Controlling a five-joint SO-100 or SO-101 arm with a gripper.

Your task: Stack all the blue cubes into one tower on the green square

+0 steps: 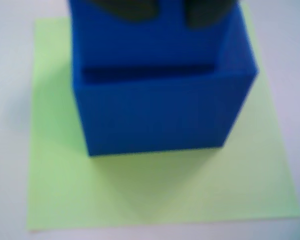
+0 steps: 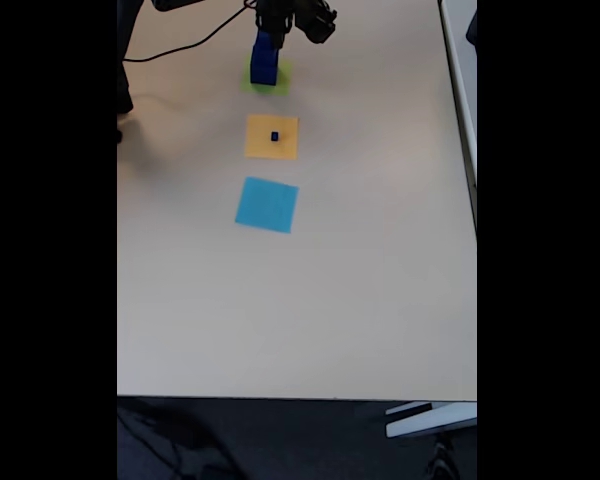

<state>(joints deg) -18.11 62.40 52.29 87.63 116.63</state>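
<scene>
The tool [image 2: 268, 38] hangs at the far end of the tabletop [image 2: 380, 280], down over a tower of blue cubes [image 2: 264, 62], and in the wrist view its two dark fingers [image 1: 127, 9] show at the top edge, above the upper blue cube [image 1: 150, 42]; they are shut, so it is not holding that one. That upper cube sits on the larger blue cube [image 1: 155, 112] below it, set a little back from the near edge, and the larger one rests on the green square [image 1: 155, 192], toward its far side, with a broad strip of bare green in front. The wrist picture is soft. Nearer the camera in the fixed view lies the orange square [image 2: 272, 137] with a tiny blue cube [image 2: 275, 136] standing about in its middle, well apart from the tower. Next in the same row comes the light-blue square [image 2: 267, 204]. A black cable [image 2: 180, 47] trails across the tabletop to the left of the tower, clear of the squares.
</scene>
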